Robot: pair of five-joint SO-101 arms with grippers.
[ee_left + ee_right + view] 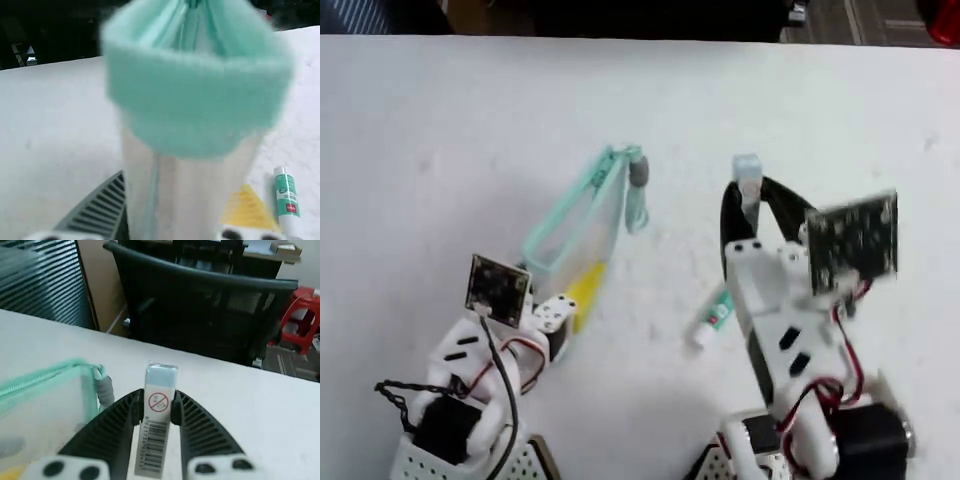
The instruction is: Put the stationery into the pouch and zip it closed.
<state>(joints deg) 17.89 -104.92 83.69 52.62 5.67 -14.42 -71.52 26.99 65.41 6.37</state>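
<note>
A clear pouch with mint-green trim stands on edge mid-table, its grey zipper pull at the far end. My left gripper is shut on the pouch's near end. In the left wrist view the pouch rises right in front of the gripper, with something yellow inside. My right gripper is to the right of the pouch, shut on a white stick with a pale blue cap. The right wrist view shows that stick between black fingers, with the pouch beside it.
A small white-and-green tube lies on the white table between the two arms, also in the left wrist view as the tube. Beyond the table's far edge stand a black office chair and a red stool.
</note>
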